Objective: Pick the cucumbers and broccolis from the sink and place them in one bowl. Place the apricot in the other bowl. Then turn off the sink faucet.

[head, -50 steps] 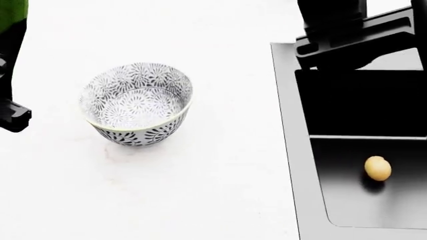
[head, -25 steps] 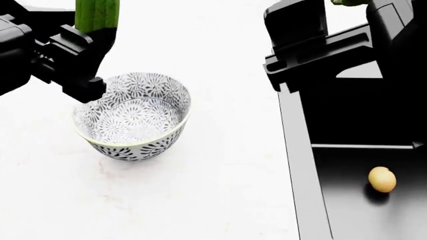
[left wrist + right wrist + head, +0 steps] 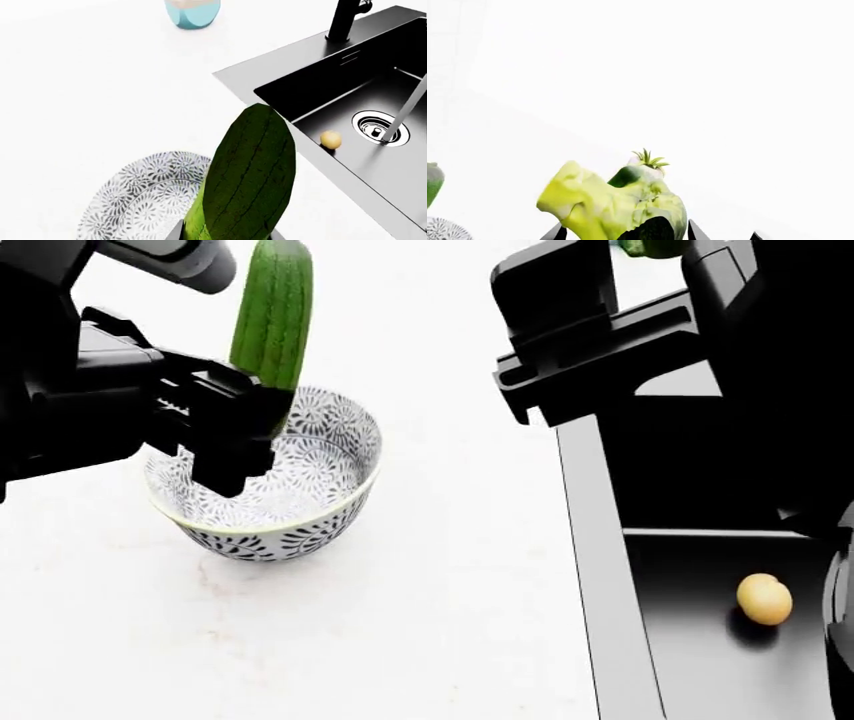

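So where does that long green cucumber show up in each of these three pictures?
Head view: cucumber upper left, upright in the left arm's jaws above the patterned bowl.
Left wrist view: fills the lower middle, bowl behind it.
Right wrist view: only a green sliver at the left edge.
Shared landmark: the patterned bowl.

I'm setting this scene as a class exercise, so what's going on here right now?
The robot's left hand holds a cucumber upright over the patterned bowl on the white counter. Its right hand grips a broccoli floret, raised near the sink. An apricot lies in the basin, and water runs from the faucet.
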Tool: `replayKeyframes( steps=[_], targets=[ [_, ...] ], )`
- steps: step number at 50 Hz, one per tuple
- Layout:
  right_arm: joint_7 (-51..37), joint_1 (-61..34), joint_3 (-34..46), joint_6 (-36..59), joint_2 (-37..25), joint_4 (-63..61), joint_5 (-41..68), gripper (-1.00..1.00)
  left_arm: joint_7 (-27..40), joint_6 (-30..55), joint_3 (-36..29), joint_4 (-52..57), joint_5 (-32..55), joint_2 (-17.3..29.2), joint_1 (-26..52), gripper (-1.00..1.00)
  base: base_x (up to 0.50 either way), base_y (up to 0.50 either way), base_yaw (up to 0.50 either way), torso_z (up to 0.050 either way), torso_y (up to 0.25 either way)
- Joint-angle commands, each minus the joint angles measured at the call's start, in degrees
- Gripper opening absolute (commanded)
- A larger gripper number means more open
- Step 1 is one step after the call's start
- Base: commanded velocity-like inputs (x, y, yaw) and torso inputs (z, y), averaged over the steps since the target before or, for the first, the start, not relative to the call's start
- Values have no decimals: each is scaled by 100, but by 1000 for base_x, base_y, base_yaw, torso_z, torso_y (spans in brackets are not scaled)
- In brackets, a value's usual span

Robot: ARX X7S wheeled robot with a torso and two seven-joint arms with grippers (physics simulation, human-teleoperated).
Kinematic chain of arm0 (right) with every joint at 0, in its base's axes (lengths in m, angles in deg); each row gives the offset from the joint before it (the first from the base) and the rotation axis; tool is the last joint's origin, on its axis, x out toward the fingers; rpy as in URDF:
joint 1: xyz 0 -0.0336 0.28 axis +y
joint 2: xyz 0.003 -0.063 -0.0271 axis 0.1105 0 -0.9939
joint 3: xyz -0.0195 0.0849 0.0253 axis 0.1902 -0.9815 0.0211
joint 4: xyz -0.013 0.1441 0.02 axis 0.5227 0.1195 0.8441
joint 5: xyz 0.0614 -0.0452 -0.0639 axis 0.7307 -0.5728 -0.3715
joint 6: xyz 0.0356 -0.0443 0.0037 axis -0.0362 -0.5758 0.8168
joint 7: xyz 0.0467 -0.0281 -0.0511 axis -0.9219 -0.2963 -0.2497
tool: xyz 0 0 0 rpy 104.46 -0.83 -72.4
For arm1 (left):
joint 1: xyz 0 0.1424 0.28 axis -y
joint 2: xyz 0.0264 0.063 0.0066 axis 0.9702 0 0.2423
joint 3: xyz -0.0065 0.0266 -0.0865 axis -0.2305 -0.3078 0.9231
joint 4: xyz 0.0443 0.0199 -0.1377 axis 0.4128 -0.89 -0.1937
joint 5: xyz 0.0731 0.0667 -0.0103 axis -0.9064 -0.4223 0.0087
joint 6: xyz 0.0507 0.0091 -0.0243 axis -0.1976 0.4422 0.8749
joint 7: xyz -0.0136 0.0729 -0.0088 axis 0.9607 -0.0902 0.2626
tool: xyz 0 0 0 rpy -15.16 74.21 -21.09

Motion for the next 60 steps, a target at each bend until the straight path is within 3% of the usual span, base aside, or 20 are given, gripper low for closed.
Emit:
replayKeyframes(
  steps=[1, 11, 30, 48, 49, 60],
  targets=[
    [252, 70, -158, -35, 114, -19, -266, -100, -186, 476, -241, -922, 44, -396, 529, -100, 0, 0, 0, 0, 0],
    [301, 212, -226, -121, -42, -129, -273, -100, -741, 480, -675, -1612, -584, -797, 781, -100, 0, 0, 0, 0, 1],
    [294, 284, -181, -207, -101, -196, -246, -100, -1605, 130, -1294, -2520, -1502, -1019, 715, -100, 0, 0, 0, 0, 1],
    [322, 313, -61, -203, -108, -217, -301, -100, -1947, -125, -1644, -3193, -1936, -1246, 552, -100, 0, 0, 0, 0, 1],
    [437, 379, -23, -187, -60, -177, -452, -100, -2088, -173, -1659, -3341, -1982, -1279, 617, 100, 0, 0, 0, 10, 0],
    [811, 739, 77, -256, -19, -93, -893, -100, -2229, -483, -1684, -3569, -2062, -1198, 211, 100, 0, 0, 0, 0, 0]
  ],
)
